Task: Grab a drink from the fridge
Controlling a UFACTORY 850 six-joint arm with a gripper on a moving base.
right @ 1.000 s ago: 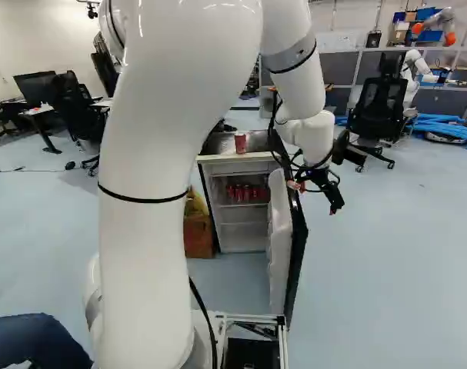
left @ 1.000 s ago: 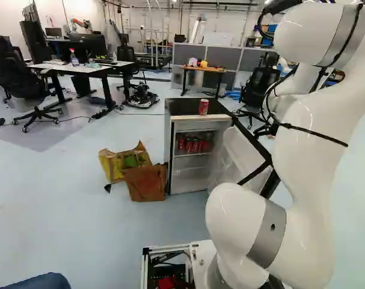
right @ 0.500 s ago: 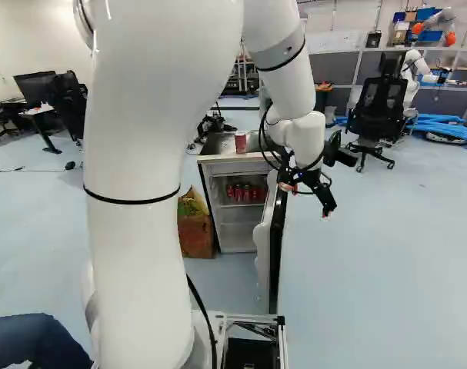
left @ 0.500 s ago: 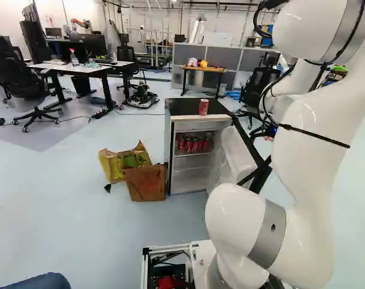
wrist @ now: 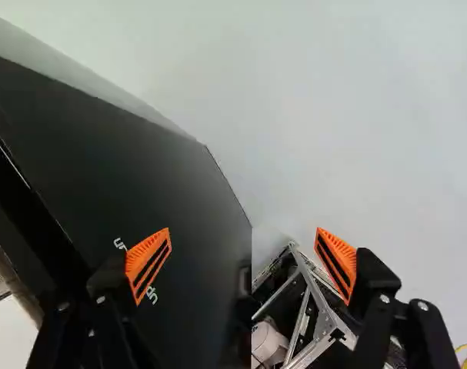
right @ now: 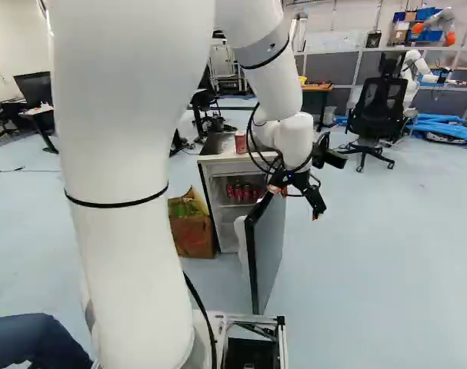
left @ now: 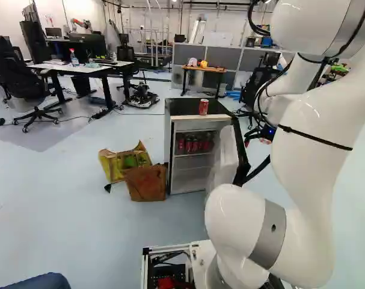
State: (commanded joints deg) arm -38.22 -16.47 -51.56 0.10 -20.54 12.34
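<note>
White arm point(right: 129, 238) arched forward, wrist angled down. Gripper point(right: 295, 203) beside outer face of fridge door point(right: 271, 250), 2 fingers point(wrist: 148, 261) spread apart.

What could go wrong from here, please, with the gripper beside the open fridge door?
The gripper, fingers apart, is close to the fridge door's outer face, so it might scrape it. Too light a push could leave the door ajar. Too hard a shove may jolt the fridge and tip the red can on top.
</note>
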